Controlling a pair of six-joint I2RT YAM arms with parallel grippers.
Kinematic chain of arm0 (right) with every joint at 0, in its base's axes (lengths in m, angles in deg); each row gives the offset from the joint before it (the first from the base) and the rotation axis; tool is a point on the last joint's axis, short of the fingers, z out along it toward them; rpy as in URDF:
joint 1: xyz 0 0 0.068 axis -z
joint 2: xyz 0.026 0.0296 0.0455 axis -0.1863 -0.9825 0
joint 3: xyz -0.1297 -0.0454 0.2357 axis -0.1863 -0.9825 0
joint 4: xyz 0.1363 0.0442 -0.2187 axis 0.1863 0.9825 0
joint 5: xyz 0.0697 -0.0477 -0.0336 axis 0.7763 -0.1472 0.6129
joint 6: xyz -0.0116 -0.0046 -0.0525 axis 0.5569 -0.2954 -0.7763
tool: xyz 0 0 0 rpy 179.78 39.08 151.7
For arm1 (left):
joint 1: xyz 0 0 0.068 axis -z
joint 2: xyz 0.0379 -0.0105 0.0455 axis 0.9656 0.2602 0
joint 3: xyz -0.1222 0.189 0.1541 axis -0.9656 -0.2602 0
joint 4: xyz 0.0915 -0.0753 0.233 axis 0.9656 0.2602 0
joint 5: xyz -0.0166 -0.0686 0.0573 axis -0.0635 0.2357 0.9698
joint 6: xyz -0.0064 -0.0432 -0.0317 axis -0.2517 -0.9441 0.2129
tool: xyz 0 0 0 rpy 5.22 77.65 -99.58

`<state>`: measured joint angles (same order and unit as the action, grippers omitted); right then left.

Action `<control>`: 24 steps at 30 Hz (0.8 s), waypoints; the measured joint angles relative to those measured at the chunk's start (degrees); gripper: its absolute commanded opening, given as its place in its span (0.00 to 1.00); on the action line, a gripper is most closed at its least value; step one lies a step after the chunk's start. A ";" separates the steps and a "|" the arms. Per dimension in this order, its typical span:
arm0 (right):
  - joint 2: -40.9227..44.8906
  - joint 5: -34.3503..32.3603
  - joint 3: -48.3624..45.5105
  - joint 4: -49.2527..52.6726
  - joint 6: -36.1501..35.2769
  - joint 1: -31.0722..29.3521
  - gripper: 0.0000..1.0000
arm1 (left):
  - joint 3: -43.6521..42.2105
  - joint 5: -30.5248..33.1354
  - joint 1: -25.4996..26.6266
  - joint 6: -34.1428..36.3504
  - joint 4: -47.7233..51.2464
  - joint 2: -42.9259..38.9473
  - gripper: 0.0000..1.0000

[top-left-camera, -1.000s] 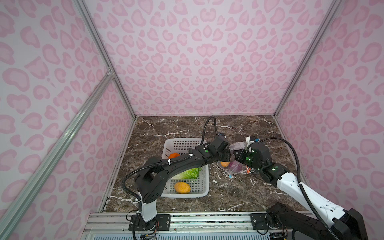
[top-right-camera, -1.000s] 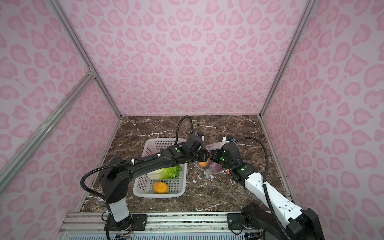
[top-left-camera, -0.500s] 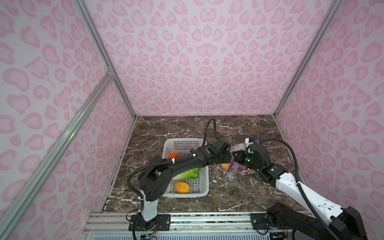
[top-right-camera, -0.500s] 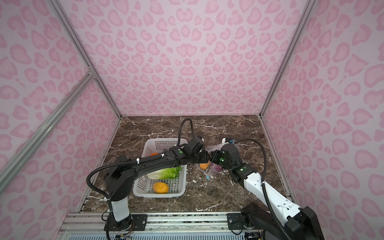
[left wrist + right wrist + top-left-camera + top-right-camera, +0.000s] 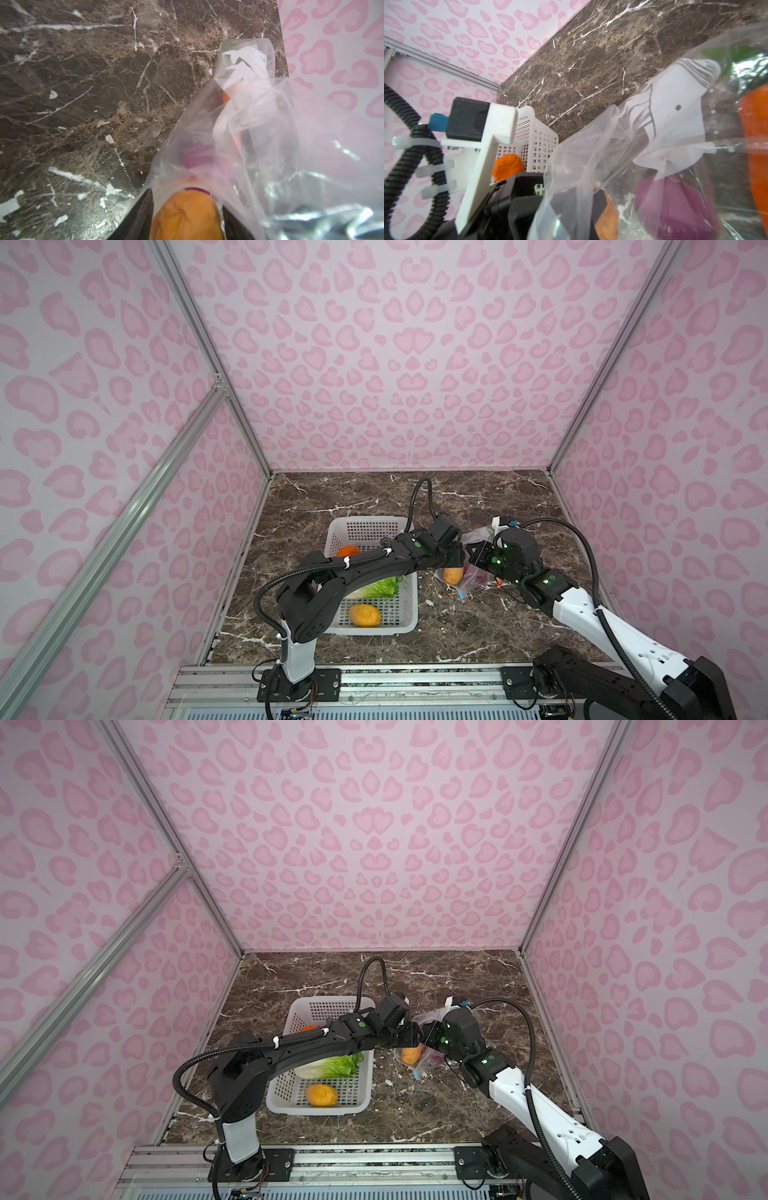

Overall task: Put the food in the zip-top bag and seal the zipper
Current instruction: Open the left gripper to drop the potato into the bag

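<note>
The clear zip-top bag [image 5: 471,577] [image 5: 428,1058] lies right of the basket, its mouth lifted by my right gripper [image 5: 473,556], which is shut on the bag's edge. My left gripper [image 5: 187,199] reaches into that mouth, open, with a yellow-orange round [image 5: 185,216] [image 5: 452,574] lying between its fingers [image 5: 145,207]. A purple onion [image 5: 675,207] and an orange carrot [image 5: 756,145] sit deeper in the bag. The zipper's blue slider tab [image 5: 462,596] rests on the table. Lettuce [image 5: 380,587], another yellow-orange round [image 5: 365,615] and an orange piece [image 5: 348,551] are in the basket.
The white perforated basket [image 5: 409,616] stands left of the bag under my left arm. Pink patterned walls close in the brown marble table [image 5: 478,626] on three sides. The right wall is close behind the bag.
My left gripper has sunk slightly into the bag mouth with the yellow-orange round, and its fingers have spread a little. The right gripper has kept its hold on the bag.
</note>
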<state>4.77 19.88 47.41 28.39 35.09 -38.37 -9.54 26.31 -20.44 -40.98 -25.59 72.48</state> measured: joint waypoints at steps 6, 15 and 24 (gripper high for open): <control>0.61 -0.15 -0.42 0.07 -0.09 0.00 0.00 | 0.00 -0.39 0.20 0.00 0.00 0.00 0.59; 2.19 -1.68 -0.76 0.50 -0.68 0.07 0.00 | 0.00 0.61 0.24 2.43 1.77 -4.37 0.60; 3.41 -2.93 -0.68 1.75 -1.75 1.70 0.00 | -3.34 4.87 -0.28 8.20 6.32 -8.50 0.61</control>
<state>8.18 16.95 46.73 30.14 33.34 -36.67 -12.89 31.19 -20.72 -32.78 -19.27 63.98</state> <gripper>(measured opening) 0.049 0.614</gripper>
